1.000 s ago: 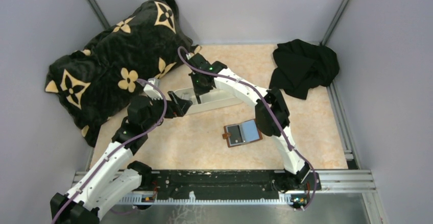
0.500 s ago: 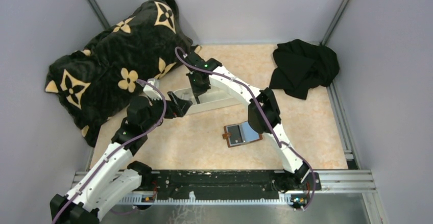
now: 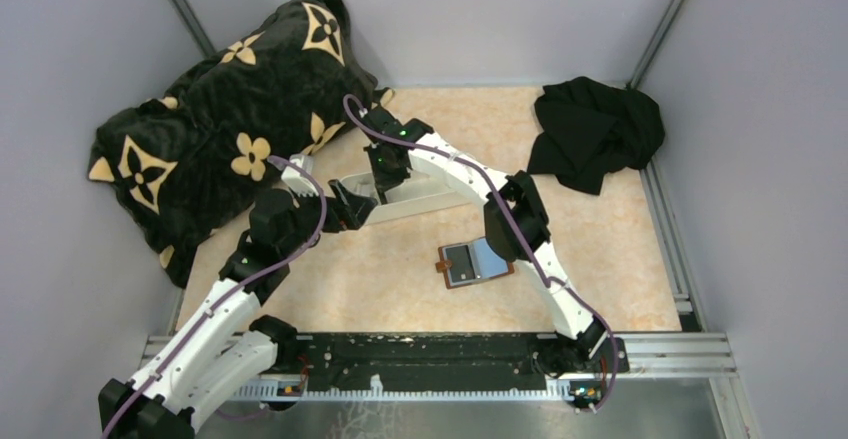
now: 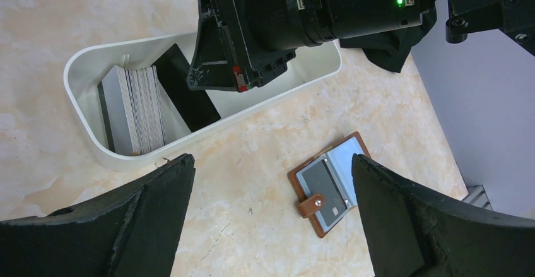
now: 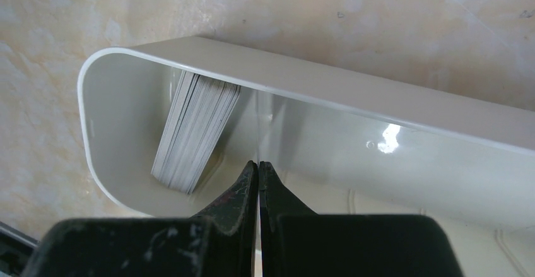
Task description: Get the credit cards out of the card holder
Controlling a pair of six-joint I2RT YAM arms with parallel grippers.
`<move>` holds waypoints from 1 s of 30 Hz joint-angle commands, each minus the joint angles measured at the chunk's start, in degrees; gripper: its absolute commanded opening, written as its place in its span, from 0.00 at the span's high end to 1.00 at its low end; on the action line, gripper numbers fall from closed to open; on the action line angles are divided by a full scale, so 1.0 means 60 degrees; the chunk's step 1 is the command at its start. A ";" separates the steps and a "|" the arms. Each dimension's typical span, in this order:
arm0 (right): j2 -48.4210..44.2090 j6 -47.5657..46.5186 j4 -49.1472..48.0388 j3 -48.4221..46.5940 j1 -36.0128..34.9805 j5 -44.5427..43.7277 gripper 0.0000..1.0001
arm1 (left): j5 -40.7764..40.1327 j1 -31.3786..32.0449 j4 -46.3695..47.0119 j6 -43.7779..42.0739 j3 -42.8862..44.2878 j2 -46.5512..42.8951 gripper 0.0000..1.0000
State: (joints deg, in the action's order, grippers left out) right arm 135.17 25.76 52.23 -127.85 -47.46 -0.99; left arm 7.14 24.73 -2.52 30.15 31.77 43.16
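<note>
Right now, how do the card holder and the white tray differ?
The card holder is brown, flat and lies open; the white tray is long and walled. The card holder shows a grey card in a pocket; the tray holds a stack of cards on edge. Both rest on the table.

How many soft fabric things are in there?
2. A black cushion with tan flowers sits at the far left; a crumpled black cloth lies in the far right corner. Something smaller could be hidden.

Bright, even light; soft shadows; small glare spot inside the white tray (image 5: 388, 139).
</note>
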 commanded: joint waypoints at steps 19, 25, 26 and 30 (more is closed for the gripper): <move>0.0835 0.0558 -0.0676 -0.1261 -0.0556 0.0473 1.00 | 0.0407 0.0080 0.0462 0.0126 -0.0151 0.0003 0.00; 0.1030 0.0702 -0.0891 -0.1167 -0.0825 0.0352 0.96 | 0.0410 0.0154 0.0264 0.0016 -0.0025 0.0033 0.00; 0.1006 0.0722 -0.0971 -0.1119 -0.0865 0.0354 0.89 | 0.0463 0.0146 0.0328 0.0054 -0.0064 0.0068 0.00; 0.0926 0.0733 -0.1129 -0.1066 -0.1007 0.0364 0.71 | 0.0670 0.0147 0.0462 0.0196 -0.0178 0.0253 0.00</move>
State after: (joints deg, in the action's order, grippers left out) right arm 141.29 29.36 48.75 -132.53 -51.77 0.49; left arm 9.26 25.36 -1.30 30.81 31.09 43.79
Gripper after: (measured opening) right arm 0.237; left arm 0.997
